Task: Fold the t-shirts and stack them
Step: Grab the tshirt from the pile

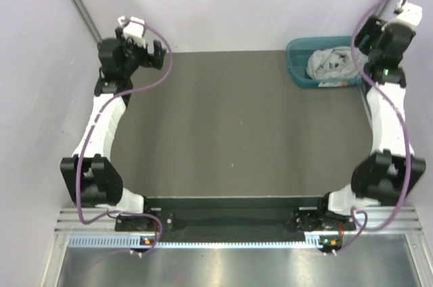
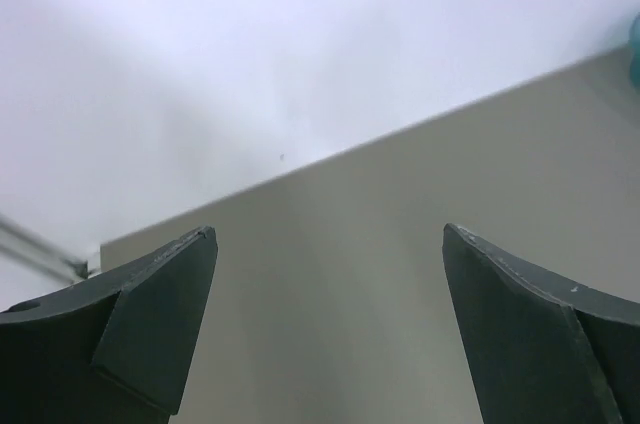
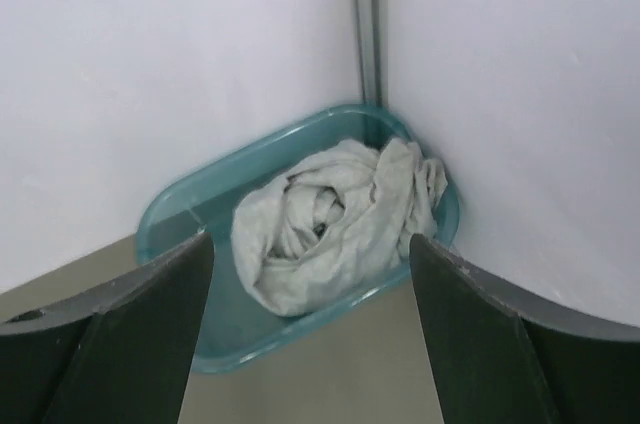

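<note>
Crumpled light grey t-shirts (image 1: 329, 62) lie bunched in a teal plastic tub (image 1: 298, 53) at the back right corner of the table. In the right wrist view the t-shirts (image 3: 330, 219) fill the right part of the tub (image 3: 185, 204). My right gripper (image 1: 369, 40) (image 3: 310, 329) is open and empty, raised just right of and above the tub. My left gripper (image 1: 152, 53) (image 2: 330, 324) is open and empty, raised over the table's back left corner, with only bare table between its fingers.
The dark grey table top (image 1: 237, 124) is bounded by white walls at the back and sides. A metal post (image 3: 365, 34) runs up the back right corner behind the tub. The arm bases sit at the near edge.
</note>
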Motion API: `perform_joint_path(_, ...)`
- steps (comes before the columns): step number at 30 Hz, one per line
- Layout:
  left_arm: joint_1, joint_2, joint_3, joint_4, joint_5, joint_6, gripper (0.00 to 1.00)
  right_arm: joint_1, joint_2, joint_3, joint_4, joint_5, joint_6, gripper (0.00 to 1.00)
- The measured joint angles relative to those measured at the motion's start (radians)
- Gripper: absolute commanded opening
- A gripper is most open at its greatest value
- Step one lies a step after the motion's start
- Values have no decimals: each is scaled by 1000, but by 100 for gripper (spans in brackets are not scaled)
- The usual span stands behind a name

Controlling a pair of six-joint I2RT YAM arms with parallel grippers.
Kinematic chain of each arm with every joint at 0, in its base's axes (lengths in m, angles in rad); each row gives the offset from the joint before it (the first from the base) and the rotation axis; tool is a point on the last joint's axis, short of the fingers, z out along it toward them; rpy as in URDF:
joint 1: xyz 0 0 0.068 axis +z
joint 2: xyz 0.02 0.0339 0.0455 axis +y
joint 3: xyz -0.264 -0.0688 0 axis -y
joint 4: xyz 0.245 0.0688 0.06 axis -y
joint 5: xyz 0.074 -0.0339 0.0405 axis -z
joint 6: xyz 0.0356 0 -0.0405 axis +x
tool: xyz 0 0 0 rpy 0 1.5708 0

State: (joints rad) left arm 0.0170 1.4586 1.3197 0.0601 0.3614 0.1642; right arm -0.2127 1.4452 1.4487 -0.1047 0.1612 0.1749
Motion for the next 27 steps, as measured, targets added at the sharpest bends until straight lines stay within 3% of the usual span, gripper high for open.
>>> perform_joint_path(5, -1, 212, 404, -204, 29, -89, 99, -16, 391, 441, -256, -10, 30, 93)
perform_joint_path(6, 1, 290, 516, -249, 47, -114, 99, -14, 465, 496, -288, -16, 39, 93)
perform_joint_path(12, 2, 565, 820, -441, 52, -134, 99, 16, 776, 633, -396, -40, 88, 80)
perform_joint_path(15, 2, 645, 840, -557, 45, -97, 99, 42, 909, 718, -413, -52, 107, 79)
perform_joint_path(18, 2, 641, 735, -623, 37, -75, 98, 67, 975, 740, -413, -55, 126, 78)
perform_joint_path(21, 2, 639, 690, -728, 39, -69, 96, 89, 1008, 745, -409, -53, 142, 53)
perform_joint_path(22, 2, 639, 690, -767, 42, -71, 96, 92, 1013, 747, -403, -52, 143, 27)
perform_joint_path(24, 2, 630, 690, -810, 45, -77, 96, 98, 1018, 755, -393, -52, 160, 0)
perform_joint_path(27, 1, 593, 653, -840, 43, -84, 97, 101, 1015, 764, -374, -53, 181, 0)
